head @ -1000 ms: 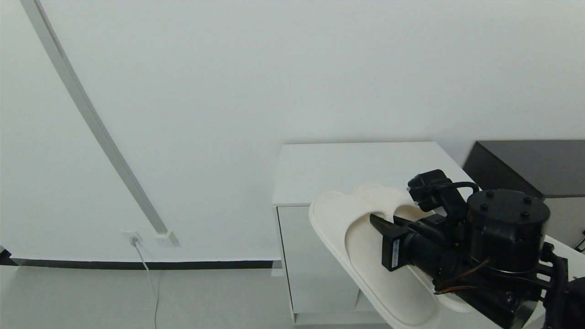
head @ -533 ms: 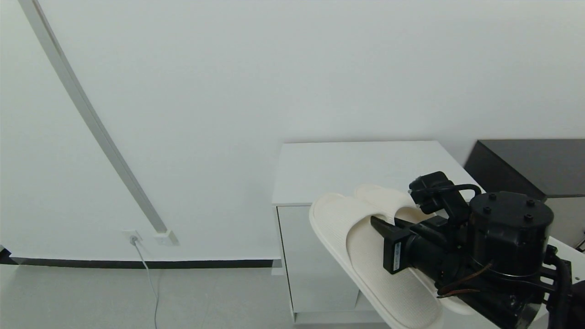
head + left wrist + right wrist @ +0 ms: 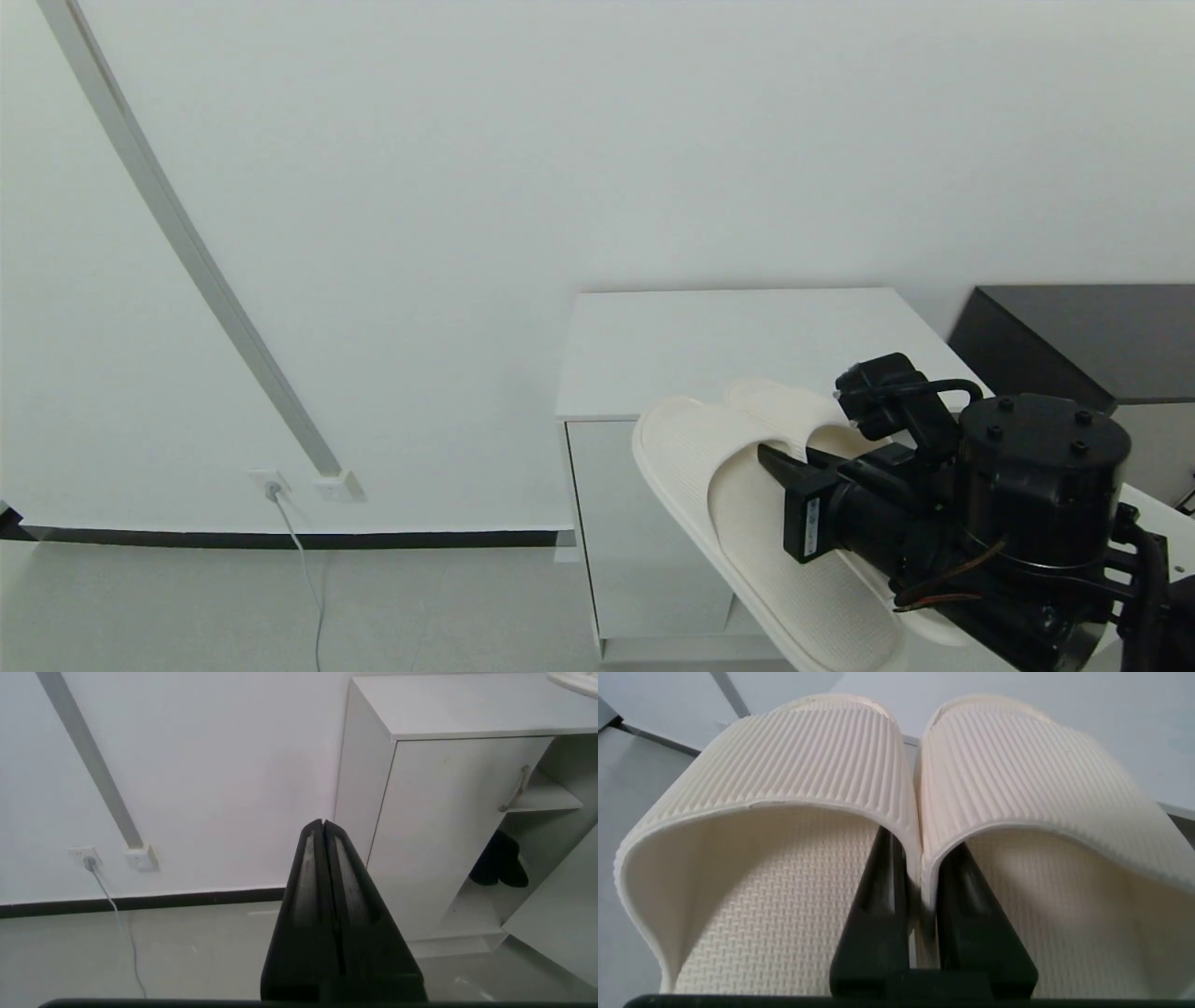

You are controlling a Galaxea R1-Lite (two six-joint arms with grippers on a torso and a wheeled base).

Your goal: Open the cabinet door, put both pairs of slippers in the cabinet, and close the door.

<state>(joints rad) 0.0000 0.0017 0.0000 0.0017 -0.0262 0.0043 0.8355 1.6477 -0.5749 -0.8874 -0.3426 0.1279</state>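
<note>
— Where do our fingers stand?
— On the right gripper (image 3: 920, 863) the two black fingers (image 3: 878, 905) sit one inside each shoe and pinch the two neighbouring strap walls between them. So we carry the whole pair of cream, ribbed foam slippers (image 3: 785, 793) in one grip, in the air before the white laminate cabinet (image 3: 728, 345), toes towards it. On the left gripper (image 3: 324, 887) the fingers are pressed flat together with nothing between; it points at the cabinet from well apart.
— And the cabinet?
— From the left wrist we see one flat white door panel (image 3: 448, 831) shut and, beside it, an open bay with a shelf (image 3: 547, 803) and a dark shape (image 3: 500, 859) at the bottom; we cannot tell what that is.
— How will the slippers handle?
— We judge them light, soft and bendy. The ribbing should give the pads some bite, yet the foam squashes, so the pair may twist or slip if swung. The inner strap walls, close to the sole, look the right hold: both shoes stay together
</note>
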